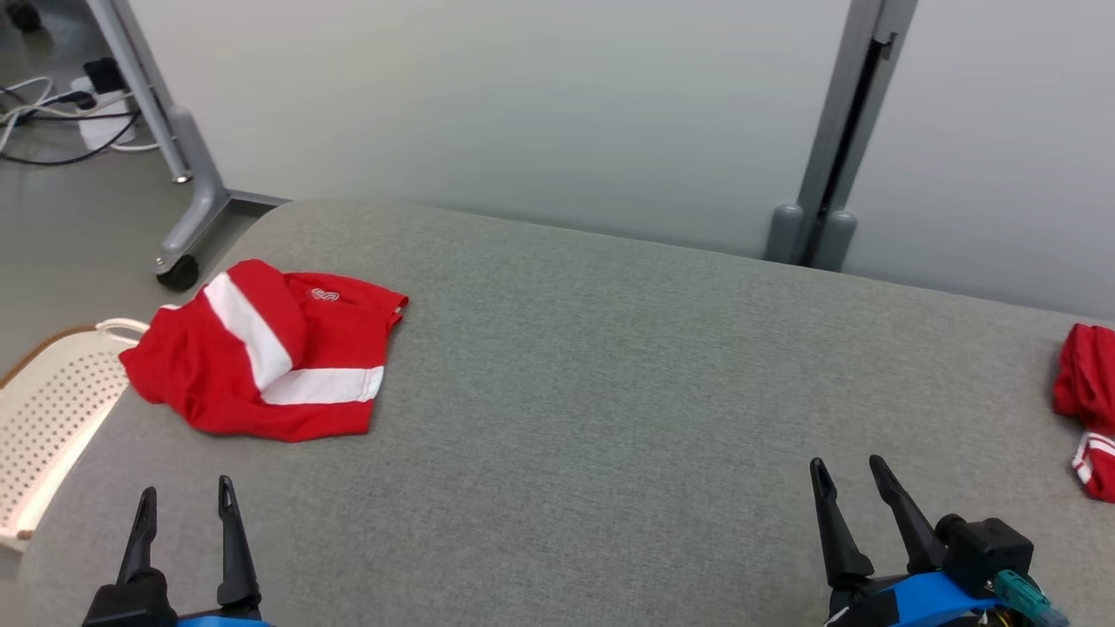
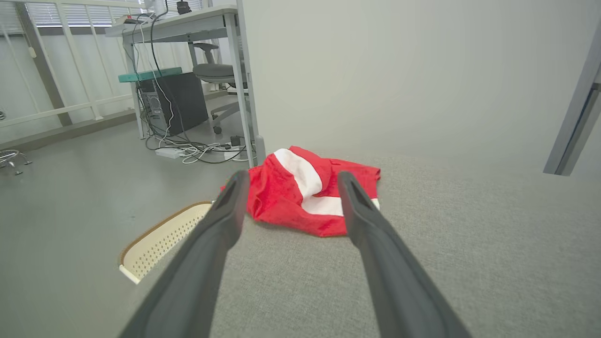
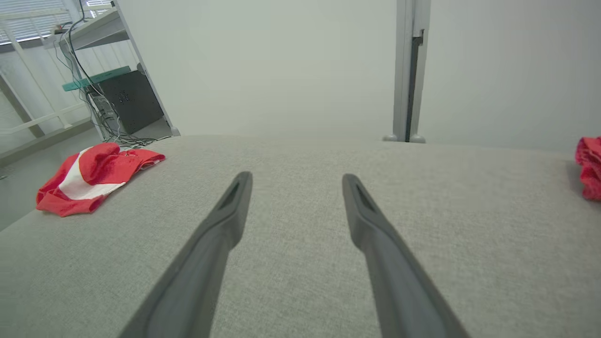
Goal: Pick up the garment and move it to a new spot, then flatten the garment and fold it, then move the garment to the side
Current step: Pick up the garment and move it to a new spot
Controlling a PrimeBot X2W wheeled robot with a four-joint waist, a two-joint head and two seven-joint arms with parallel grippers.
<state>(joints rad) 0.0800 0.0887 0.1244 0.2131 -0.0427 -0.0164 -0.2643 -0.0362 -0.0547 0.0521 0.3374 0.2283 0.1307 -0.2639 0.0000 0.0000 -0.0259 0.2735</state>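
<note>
One cream basket point(image 1: 52, 409) off the grey table's point(image 1: 610, 366) left edge. Red-and-white garment point(image 1: 261, 357) crumpled at its left end. Left gripper point(image 1: 187, 486) near-left, jaws apart, empty; right gripper point(image 1: 847, 461) near-right, the same. Red cloth point(image 1: 1089, 392) at its right edge.

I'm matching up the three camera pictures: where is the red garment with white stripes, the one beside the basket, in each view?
Head view: garment at the left, middle height, on the table beside the basket.
Left wrist view: garment in the centre, slightly above the middle.
Right wrist view: garment at the far left, middle height.
Shared landmark: the grey post behind the table, right of the garment in every view.
</note>
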